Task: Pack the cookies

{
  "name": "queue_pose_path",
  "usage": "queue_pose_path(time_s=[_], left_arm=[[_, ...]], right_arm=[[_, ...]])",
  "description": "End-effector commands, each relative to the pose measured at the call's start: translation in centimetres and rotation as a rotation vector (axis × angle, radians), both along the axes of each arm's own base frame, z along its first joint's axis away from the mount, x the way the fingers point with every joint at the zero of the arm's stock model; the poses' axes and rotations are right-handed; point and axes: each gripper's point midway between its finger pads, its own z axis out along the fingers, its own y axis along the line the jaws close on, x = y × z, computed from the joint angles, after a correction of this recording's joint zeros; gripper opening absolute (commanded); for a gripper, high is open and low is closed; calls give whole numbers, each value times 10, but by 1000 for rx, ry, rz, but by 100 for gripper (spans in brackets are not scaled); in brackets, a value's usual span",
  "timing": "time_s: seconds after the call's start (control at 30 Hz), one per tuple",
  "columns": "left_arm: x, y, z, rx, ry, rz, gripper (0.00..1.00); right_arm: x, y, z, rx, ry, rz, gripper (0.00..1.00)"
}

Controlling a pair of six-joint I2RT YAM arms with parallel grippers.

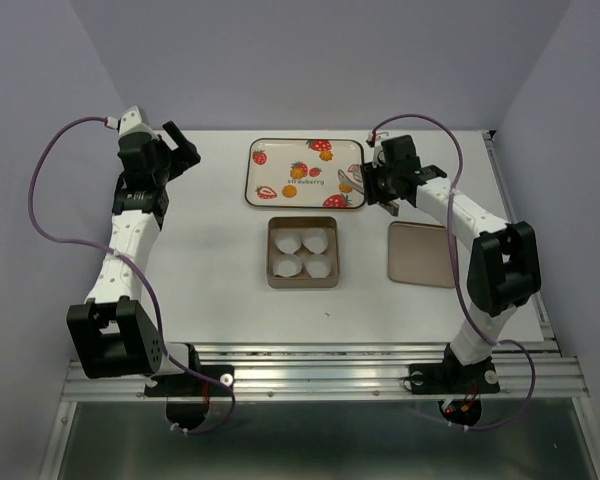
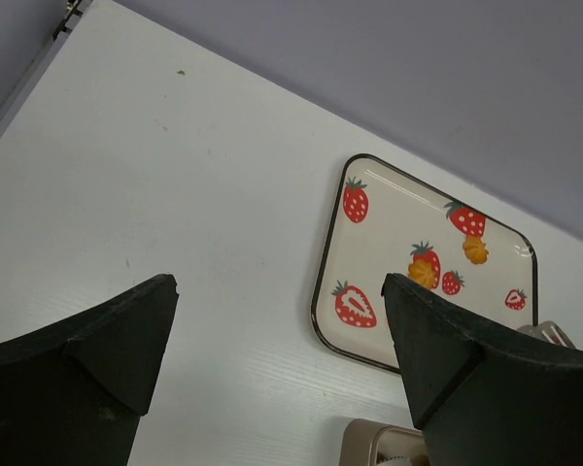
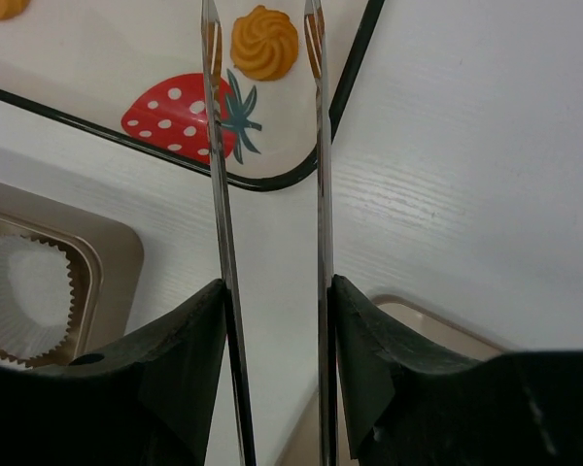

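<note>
Small orange-yellow cookies [image 1: 326,155] lie on a strawberry-print tray [image 1: 263,170]. Two of them [image 2: 476,250] [image 2: 423,274] show in the left wrist view. My right gripper [image 3: 277,282] is shut on a pair of thin metal tongs [image 3: 320,175] over the tray's right end [image 1: 385,185]. The tong tips stand apart on either side of one swirled cookie [image 3: 264,42] without touching it. My left gripper [image 2: 280,283] hangs open and empty over the table's far left [image 1: 185,150]. A square tin [image 1: 272,252] holds several white paper cups [image 1: 287,242], all empty.
The tin's flat lid [image 1: 421,254] lies on the table to the right of the tin, below my right arm. Grey walls close in the table at the back and on both sides.
</note>
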Motion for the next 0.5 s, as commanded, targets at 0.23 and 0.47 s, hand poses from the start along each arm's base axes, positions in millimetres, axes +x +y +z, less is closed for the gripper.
queue_pose_path(time_s=[0.23, 0.47], left_arm=[[6, -6, 6, 8, -21, -36, 99], [7, -7, 6, 4, -20, -41, 99]], right_arm=[[11, -1, -6, -49, -7, -9, 54], [11, 2, -10, -49, 4, 20, 55]])
